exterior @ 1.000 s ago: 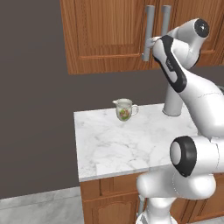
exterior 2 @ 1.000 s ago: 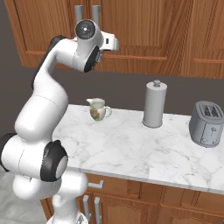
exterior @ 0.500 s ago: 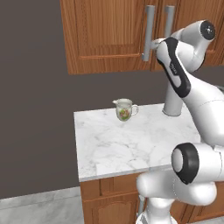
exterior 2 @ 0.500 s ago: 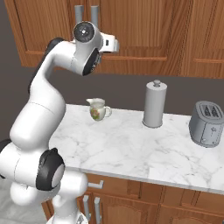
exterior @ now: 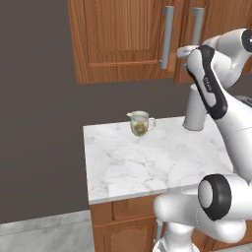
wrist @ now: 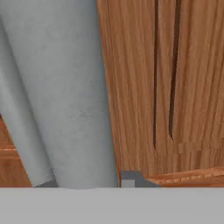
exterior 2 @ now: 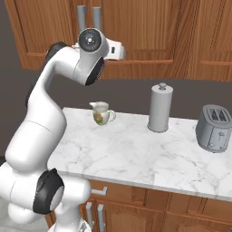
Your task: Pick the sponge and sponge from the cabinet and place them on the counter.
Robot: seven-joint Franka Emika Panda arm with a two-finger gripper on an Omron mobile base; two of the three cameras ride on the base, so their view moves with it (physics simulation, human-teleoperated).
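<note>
gripper (wrist: 87, 186): clamped tight on a handle, up at the cabinet (exterior: 118, 44) doors
handles (exterior: 167, 37): 2 grey bars, side by side
sponges: can't see any, right door slightly open
bench (exterior 2: 136, 154): 1 jug (exterior 2: 102, 113), 1 paper towel roll (exterior 2: 160, 108), 1 toaster (exterior 2: 215, 128)

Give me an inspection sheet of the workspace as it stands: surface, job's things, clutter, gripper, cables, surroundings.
Surface: white marble counter, bare toward its front.
Job's things: left cabinet door closed, right one ajar; sponges nothing seen.
Clutter: floral jug, grey canister, toaster, all standing on the counter.
Gripper: shut on the grey handle of a cabinet door, seen close in the hand view.
Cables: nothing seen.
Surroundings: dark grey wall, wooden base cabinets under the counter.
</note>
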